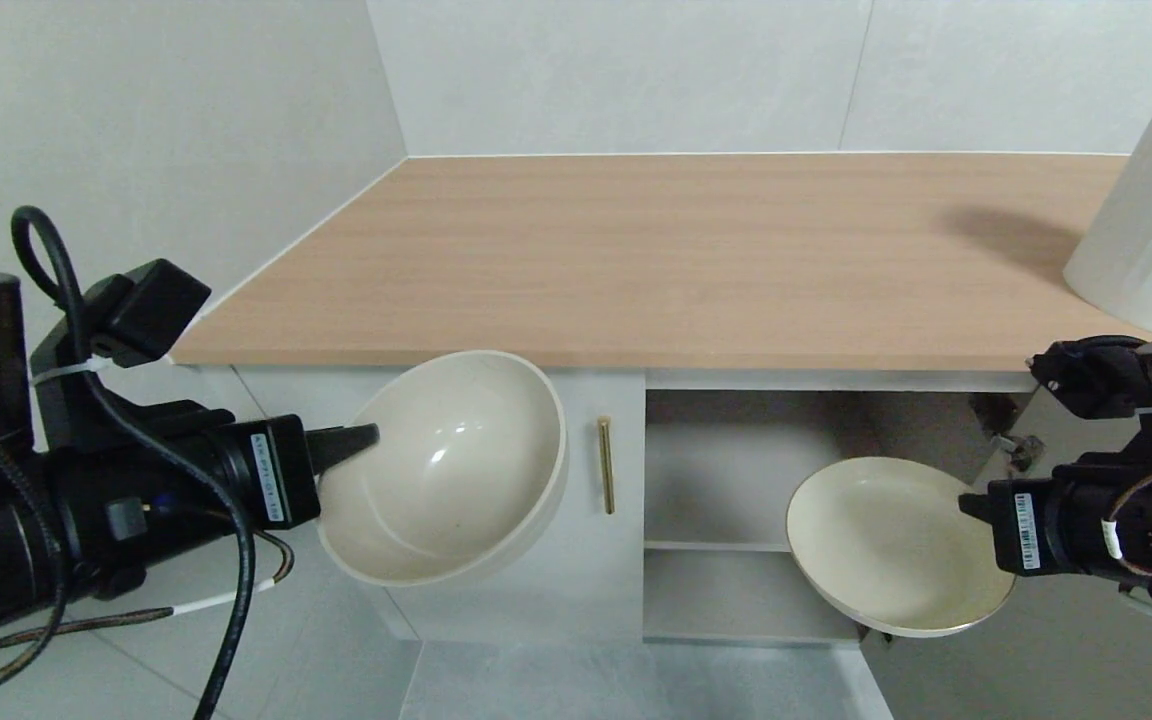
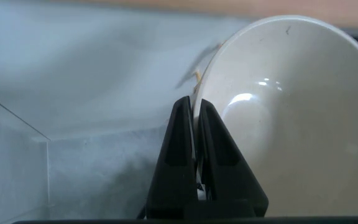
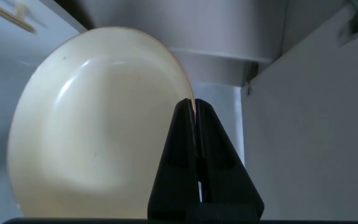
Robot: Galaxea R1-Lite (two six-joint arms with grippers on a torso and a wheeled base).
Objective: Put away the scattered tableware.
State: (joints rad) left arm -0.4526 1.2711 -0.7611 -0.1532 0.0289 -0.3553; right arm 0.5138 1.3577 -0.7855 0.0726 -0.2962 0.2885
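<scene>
Holding bowl [image 1: 446, 470] rim pinched in my left gripper [image 1: 368, 436]; right gripper [image 1: 968, 500] clamps plate [image 1: 886, 545] rim before open cabinet [image 1: 721, 480].

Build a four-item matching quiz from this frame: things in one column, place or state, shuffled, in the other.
Things
1. bowl
2. plate
3. brass handle
4. white ribbed vessel

Place or state
A. standing at the right end of the countertop
B. rim pinched in the jaws of the left gripper
C. upright on the closed cabinet door
D. rim pinched in the jaws of the right gripper, in front of the open cabinet

Pairs: 1-B, 2-D, 3-C, 4-A
</scene>
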